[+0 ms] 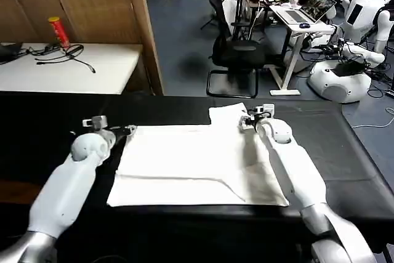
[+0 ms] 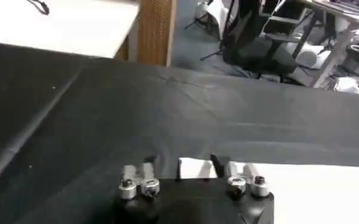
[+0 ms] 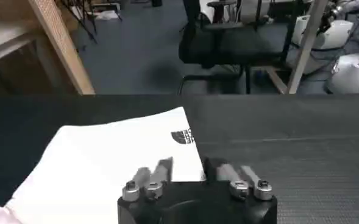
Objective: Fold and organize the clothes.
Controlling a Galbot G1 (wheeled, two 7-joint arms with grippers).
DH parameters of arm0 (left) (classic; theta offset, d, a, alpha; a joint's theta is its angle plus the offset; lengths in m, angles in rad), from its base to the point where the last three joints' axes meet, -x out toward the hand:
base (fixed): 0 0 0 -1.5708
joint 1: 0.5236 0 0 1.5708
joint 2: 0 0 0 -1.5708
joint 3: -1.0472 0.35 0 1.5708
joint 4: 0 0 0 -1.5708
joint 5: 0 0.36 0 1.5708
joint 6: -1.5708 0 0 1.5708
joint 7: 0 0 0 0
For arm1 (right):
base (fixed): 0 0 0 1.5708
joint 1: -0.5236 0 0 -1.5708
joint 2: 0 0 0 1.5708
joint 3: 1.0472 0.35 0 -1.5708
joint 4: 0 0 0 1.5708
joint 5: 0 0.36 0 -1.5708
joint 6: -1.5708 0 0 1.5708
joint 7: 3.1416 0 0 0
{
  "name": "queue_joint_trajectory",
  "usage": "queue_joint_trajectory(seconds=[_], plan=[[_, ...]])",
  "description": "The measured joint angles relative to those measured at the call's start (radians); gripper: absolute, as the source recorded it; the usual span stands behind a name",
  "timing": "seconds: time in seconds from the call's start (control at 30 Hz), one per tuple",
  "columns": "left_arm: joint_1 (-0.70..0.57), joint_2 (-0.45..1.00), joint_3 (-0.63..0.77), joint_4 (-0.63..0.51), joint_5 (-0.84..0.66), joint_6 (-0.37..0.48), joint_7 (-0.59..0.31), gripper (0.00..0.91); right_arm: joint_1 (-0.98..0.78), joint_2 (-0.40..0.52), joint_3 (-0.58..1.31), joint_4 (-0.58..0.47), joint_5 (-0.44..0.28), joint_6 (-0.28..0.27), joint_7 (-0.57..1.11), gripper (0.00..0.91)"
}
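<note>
The clothes are one white T-shirt (image 1: 197, 164), lying folded flat in a rough rectangle on the black table cloth (image 1: 345, 152). A small flap (image 1: 226, 115) sticks out at its far right corner. My left gripper (image 1: 128, 131) is at the shirt's far left corner. In the left wrist view this gripper (image 2: 185, 167) is closed, with the white corner (image 2: 194, 167) lying between its fingers. My right gripper (image 1: 245, 120) is at the far right flap. In the right wrist view it (image 3: 188, 169) is open astride the flap's edge (image 3: 106, 158), close to the dark print (image 3: 182, 135).
Behind the black table stand a white table (image 1: 68, 69) with a red can (image 1: 58, 31) and cables, a wooden partition (image 1: 144, 29), an office chair (image 1: 237, 53) and a desk with a laptop (image 1: 305, 13). Another white robot (image 1: 341, 78) sits at the far right.
</note>
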Motion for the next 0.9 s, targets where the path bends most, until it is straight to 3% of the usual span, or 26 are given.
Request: queue_joint_trajectory(seconds=[0.33, 0.5, 0.7, 0.9], plan=[[0.001, 0.003, 0.002, -0.016, 0.008, -0.007, 0.002, 0.0, -0.007, -0.024, -0.002, 0.031, 0.002, 0.038, -0.012, 0.039], [0.011, 0.02, -0.002, -0.035, 0.016, -0.014, 0.001, 0.0, -0.027, -0.052, -0.003, 0.078, 0.054, 0.037, -0.002, 0.029], [0.033, 0.059, -0.016, -0.083, -0.019, -0.009, -0.021, 0.0, -0.063, -0.111, -0.004, 0.191, 0.102, 0.012, 0.018, 0.029], [0.103, 0.126, -0.059, -0.204, -0.065, 0.005, -0.036, 0.0, -0.149, -0.197, 0.013, 0.38, 0.123, -0.031, 0.039, 0.029]])
